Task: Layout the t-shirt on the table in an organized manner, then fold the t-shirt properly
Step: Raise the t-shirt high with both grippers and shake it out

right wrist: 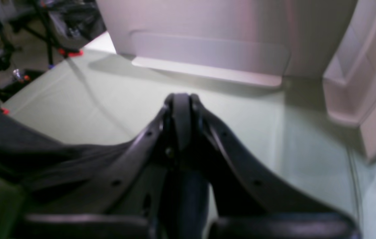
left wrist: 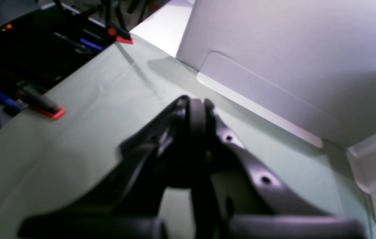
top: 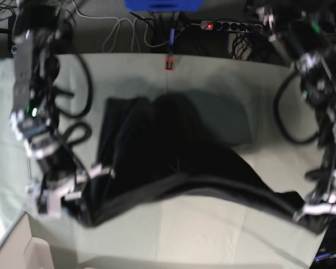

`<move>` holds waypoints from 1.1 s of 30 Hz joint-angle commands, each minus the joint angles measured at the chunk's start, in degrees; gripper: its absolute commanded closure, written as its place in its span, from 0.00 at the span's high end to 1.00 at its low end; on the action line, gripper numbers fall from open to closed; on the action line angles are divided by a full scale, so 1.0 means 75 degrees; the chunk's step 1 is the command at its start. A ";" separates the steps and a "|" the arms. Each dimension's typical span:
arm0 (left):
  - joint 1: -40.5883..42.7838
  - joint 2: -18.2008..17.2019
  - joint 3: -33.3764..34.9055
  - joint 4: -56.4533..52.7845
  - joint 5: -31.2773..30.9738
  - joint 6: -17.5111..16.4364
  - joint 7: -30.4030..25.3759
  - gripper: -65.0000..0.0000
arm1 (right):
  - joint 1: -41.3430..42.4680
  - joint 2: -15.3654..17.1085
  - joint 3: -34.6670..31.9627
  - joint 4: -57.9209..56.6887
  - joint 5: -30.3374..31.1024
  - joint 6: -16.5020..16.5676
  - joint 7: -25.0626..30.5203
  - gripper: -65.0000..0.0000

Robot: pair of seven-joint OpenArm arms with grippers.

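Note:
The dark t-shirt (top: pixel 173 151) hangs in the air above the pale green table (top: pixel 213 235). Its near edge sags in a slack curve between my two grippers. My right gripper (top: pixel 84 210) is shut on the shirt's near-left corner. In the right wrist view its fingertips (right wrist: pixel 181 98) are pressed together and dark cloth (right wrist: pixel 25 146) trails off to the left. My left gripper (top: pixel 309 216) is shut on the near-right corner. In the left wrist view it (left wrist: pixel 195 103) is closed with a dark fold (left wrist: pixel 197 119) pinched between the tips. The graphic is not visible.
A white box (top: pixel 22 246) stands at the near-left corner, and its walls fill the wrist views (left wrist: pixel 274 49) (right wrist: pixel 208 39). Red clamps (left wrist: pixel 53 113) (top: pixel 169 63) grip the table's edges. Cables and a power strip (top: pixel 229 25) lie beyond the far edge.

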 commanded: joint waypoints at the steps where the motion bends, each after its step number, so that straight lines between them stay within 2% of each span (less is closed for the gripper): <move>1: -0.0394 -0.0086 0.0117 0.0015 0.0051 -0.0037 -0.0244 0.00 | 0.0493 0.0163 0.0047 -0.0025 0.0043 -0.0050 0.0299 0.00; 3: -0.0828 -0.0261 0.0399 -0.0149 0.0121 -0.0037 -0.0244 0.00 | 0.1068 0.0280 0.0047 -0.0353 0.0043 -0.0015 0.0299 0.00; 8: -0.2434 -0.0355 0.1020 -0.0536 0.0285 -0.0037 -0.0244 0.00 | 0.3107 0.0245 0.0082 -0.1314 0.0032 0.0887 0.0276 0.00; 12: -0.3606 -0.0355 0.1371 -0.0395 0.0848 -0.0037 -0.0233 0.00 | 0.4373 0.0280 0.0082 -0.1619 0.0020 0.0887 0.0252 0.00; 18: -0.4942 -0.0355 0.1383 -0.0161 0.0930 -0.0037 0.0494 0.00 | 0.6120 0.0268 0.0094 -0.2217 0.0008 0.0887 0.0252 0.00; 22: -0.5259 -0.0742 0.1371 -0.0020 0.0895 -0.0037 0.0506 0.00 | 0.6635 0.0268 0.0246 -0.2451 0.0008 0.0887 0.0053 0.00; 27: -0.5774 -0.0824 0.1360 -0.0032 0.0907 -0.0037 0.0518 0.00 | 0.6764 0.0268 0.0574 -0.2568 0.0008 0.0887 0.0030 0.00; 31: -0.5763 -0.0765 0.1383 0.0015 0.0883 -0.0037 0.0600 0.00 | 0.6389 0.0350 0.1020 -0.2592 0.0008 0.0887 0.0018 0.00; 33: -0.5247 -0.0519 0.1430 0.0214 0.0871 -0.0037 0.0600 0.00 | 0.5944 0.0491 0.1313 -0.2498 0.0008 0.0899 0.0018 0.00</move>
